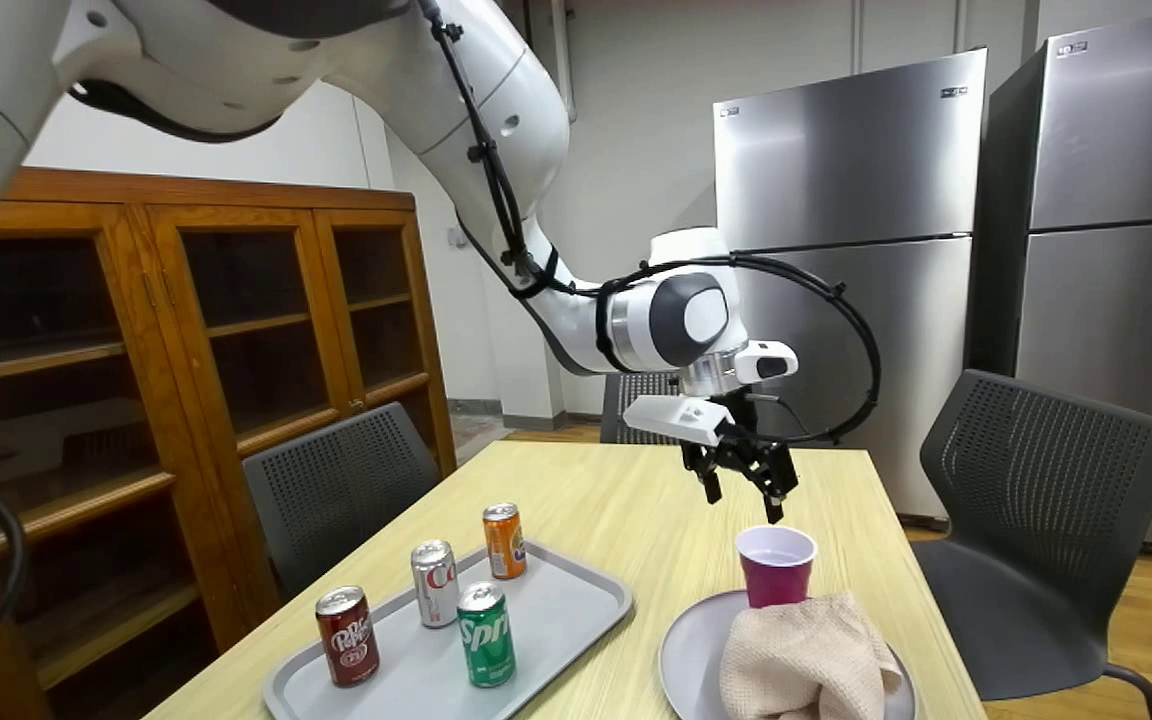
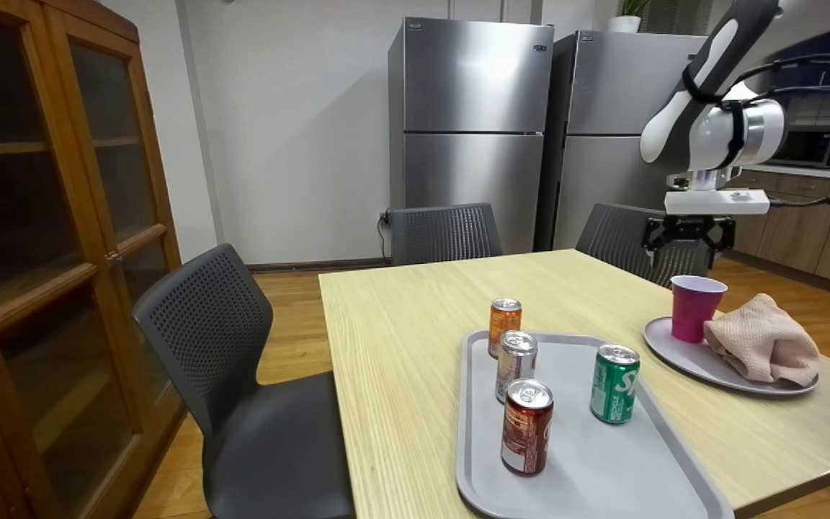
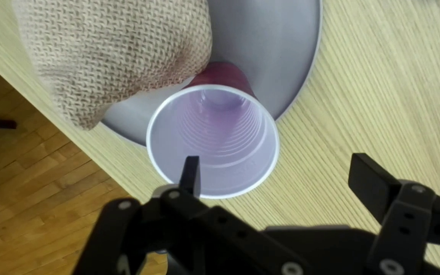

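Observation:
My gripper [image 1: 743, 500] is open and empty, and points down above the table. It shows in an exterior view [image 2: 680, 256] and in the wrist view [image 3: 275, 173] with its two black fingers wide apart. It is nearest to a magenta cup [image 1: 777, 582] with a pale inside, which stands upright, its mouth up. In the wrist view the left finger overlaps the cup's rim [image 3: 227, 195]; no contact shows. The cup [image 2: 693, 317] stands on a grey plate [image 2: 663, 339], beside a crumpled beige cloth [image 2: 761, 342]. The cloth also lies at the cup's side in the wrist view [image 3: 117, 53].
A grey tray [image 1: 576, 590] holds a Dr Pepper can [image 1: 347, 640], a silver can [image 1: 435, 585], an orange can [image 1: 504, 542] and a green Sprite can [image 1: 486, 638]. Dark chairs [image 2: 235, 346] surround the table [image 2: 400, 324]. A wooden cabinet [image 1: 156, 330] and steel refrigerators [image 1: 846, 160] stand beyond.

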`<state>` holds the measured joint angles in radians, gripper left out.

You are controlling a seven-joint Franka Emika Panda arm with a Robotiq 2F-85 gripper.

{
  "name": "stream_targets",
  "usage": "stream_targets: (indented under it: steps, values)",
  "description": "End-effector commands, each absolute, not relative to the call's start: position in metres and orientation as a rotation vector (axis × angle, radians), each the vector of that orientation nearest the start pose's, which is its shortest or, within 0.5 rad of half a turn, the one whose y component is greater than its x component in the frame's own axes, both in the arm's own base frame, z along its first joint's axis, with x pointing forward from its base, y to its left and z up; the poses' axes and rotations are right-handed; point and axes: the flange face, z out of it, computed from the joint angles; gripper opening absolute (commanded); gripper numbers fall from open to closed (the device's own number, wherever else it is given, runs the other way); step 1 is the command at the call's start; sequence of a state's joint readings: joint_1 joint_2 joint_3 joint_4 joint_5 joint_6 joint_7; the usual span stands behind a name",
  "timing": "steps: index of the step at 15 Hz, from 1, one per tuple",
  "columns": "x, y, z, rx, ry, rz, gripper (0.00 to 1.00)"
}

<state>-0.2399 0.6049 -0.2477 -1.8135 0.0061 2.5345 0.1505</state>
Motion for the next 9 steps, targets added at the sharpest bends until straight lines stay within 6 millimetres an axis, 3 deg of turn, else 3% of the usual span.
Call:
stream_targets:
  steps: [1,9]
  values:
    - [0.608,-0.306,0.217,-3.137,0.978,-0.142,1.00]
    - [0.621,-0.308,0.193,-3.131,1.020,-0.113,1.00]
